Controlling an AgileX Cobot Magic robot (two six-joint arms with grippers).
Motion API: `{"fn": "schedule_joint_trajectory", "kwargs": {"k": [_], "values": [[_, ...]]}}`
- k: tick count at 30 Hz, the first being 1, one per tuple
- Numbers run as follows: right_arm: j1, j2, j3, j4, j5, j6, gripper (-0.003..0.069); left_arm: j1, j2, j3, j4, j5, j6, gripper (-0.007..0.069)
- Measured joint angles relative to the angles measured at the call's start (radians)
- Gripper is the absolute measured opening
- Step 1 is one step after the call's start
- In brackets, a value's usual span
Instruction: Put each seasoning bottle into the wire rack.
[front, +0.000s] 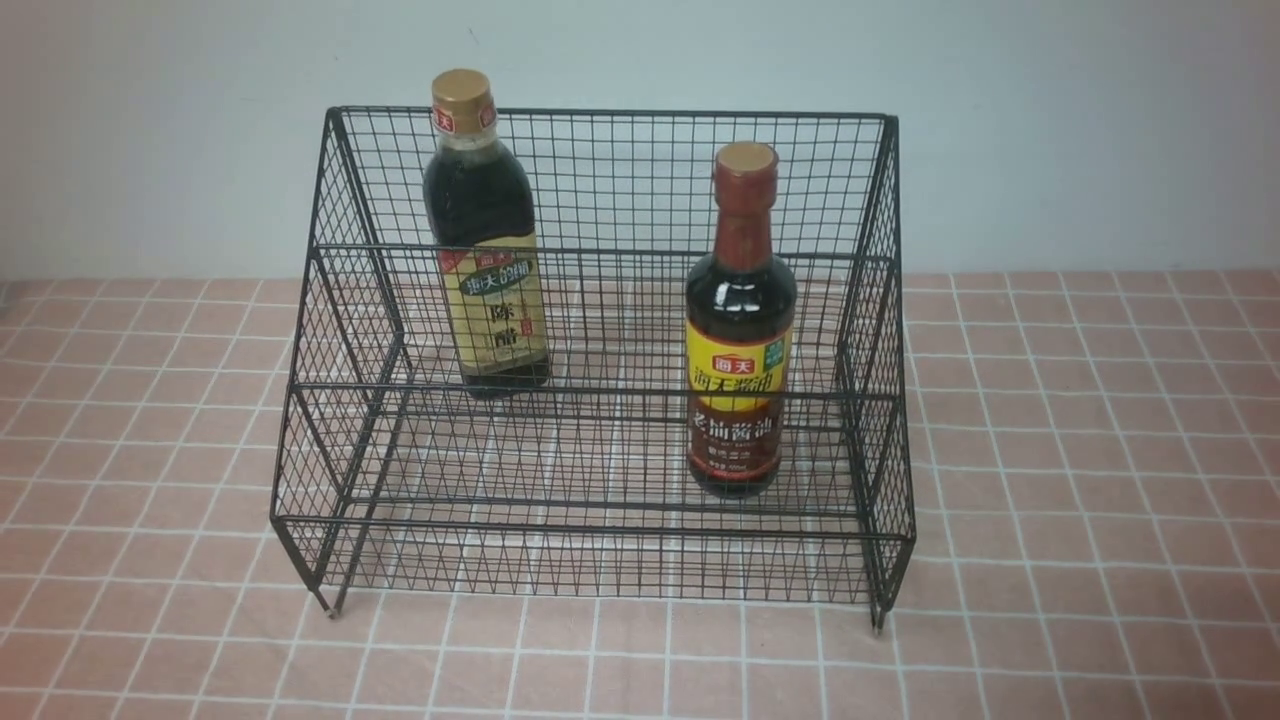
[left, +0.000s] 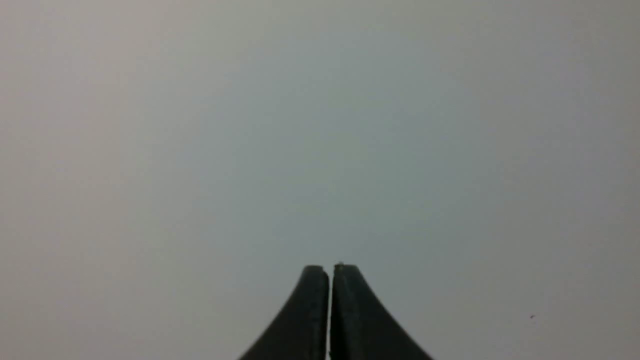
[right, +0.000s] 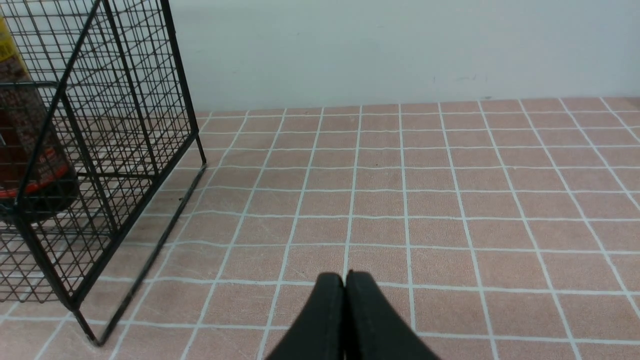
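At the left wrist, the left end effector (left: 330, 272) has its dark fingers pressed together on nothing, with only a blank grey surface beyond them. Across from it, the right end effector (right: 344, 280) is likewise closed and empty, hovering above the pink tiled worktop (right: 450, 210), beside the right flank of the large black wire-mesh stepped rack (front: 600, 560) and apart from it.

Neither arm appears in the front view. Inside the rack, the dark-liquid bottle with the gold cap and beige label bearing a green oval (front: 487, 230) stands upright on the upper rear tier, toward the left. The dark-liquid bottle with the brown-red neck and yellow-and-brown label (front: 741, 330) stands upright on the middle tier, toward the right; the two are well apart.

Judging from this, both bottles are placed and the task looks finished. The step in hand is simply to pull back cleanly: each arm should stay clear of the wire sides, move away from the rack rather than across it, and avoid nudging the frame, since a jolt could topple the tall bottles.
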Motion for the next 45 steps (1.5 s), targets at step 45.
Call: {"fn": "schedule_joint_trajectory", "kwargs": {"k": [45], "values": [[0.0,0.0,0.0,0.0,0.0,0.025,-0.0014,-0.003,-0.218,-0.006,1.759,0.929,-2.056,-0.0007]]}}
